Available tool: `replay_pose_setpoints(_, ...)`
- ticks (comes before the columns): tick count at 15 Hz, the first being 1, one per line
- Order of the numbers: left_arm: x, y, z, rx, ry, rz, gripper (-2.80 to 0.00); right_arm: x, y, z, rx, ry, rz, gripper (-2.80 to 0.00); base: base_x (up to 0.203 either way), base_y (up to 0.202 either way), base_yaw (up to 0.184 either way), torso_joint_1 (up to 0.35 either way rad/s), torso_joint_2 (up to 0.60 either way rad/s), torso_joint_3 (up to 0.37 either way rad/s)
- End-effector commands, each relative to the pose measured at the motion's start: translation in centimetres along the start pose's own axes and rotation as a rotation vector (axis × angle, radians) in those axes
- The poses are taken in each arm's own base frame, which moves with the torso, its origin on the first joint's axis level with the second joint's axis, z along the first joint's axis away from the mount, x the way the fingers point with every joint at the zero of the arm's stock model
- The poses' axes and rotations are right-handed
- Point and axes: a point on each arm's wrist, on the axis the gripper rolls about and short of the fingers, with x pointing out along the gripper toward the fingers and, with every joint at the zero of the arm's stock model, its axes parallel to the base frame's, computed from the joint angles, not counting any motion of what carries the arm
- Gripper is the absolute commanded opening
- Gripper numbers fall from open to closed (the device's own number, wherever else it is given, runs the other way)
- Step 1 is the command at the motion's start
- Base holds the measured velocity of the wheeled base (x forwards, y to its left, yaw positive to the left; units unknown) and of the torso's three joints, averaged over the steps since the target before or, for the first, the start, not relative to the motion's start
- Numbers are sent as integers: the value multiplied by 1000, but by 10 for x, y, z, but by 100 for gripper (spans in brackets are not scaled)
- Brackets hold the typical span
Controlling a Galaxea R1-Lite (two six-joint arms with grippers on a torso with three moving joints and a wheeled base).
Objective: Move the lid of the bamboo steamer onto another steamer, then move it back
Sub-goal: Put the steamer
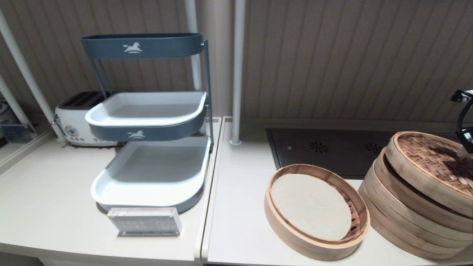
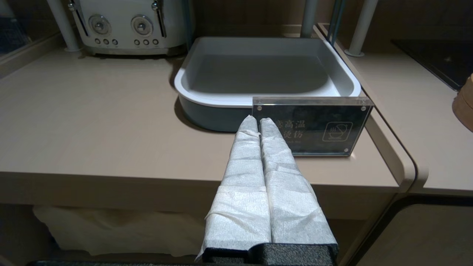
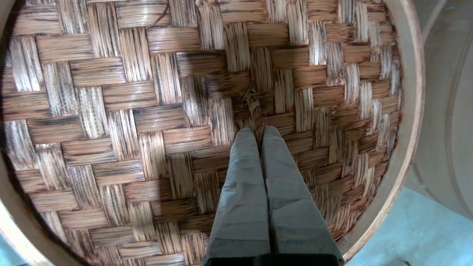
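Note:
The bamboo steamer lid (image 1: 430, 166), with a reddish-brown woven top and a pale rim, hangs tilted over the taller steamer (image 1: 406, 218) at the right of the counter, with a dark gap under its left side. My right gripper (image 1: 462, 152) comes down on it from the right edge. In the right wrist view the lid (image 3: 147, 111) fills the picture and my right gripper (image 3: 260, 129) is shut on its small dark centre loop (image 3: 254, 105). My left gripper (image 2: 258, 120) is shut and holds nothing, low before the counter's front edge.
A low single-tier basket (image 1: 284, 225) with a pale round liner stands left of the tall steamer. Behind them lies a black hob (image 1: 332, 151). Further left stand a three-tier rack (image 1: 147, 162), an acrylic sign (image 1: 145, 221), a toaster (image 1: 74, 122) and white poles (image 1: 236, 74).

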Motion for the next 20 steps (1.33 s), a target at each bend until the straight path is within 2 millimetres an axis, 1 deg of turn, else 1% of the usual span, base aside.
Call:
replay_pose_setpoints(1, 2, 0, -8, 0, 25, 0, -280, -3, -1, 0, -4, -3, -12, -280, 0, 0, 0, 0, 0, 0)
replay_pose_setpoints(6, 2, 0, -8, 0, 25, 0, -280, -6, 0, 2, -11, -10, -25, -280, 0, 0, 0, 0, 0, 0)
replay_pose_setpoints(14, 2, 0, -8, 0, 25, 0, -280, 8, -1, 1, -6, 28, -13, -280, 0, 0, 0, 0, 0, 0)
replay_pose_setpoints(20, 2, 0, -8, 0, 25, 0, -280, 14, 2, -4, -5, 57, -2, -280, 0, 0, 0, 0, 0, 0)
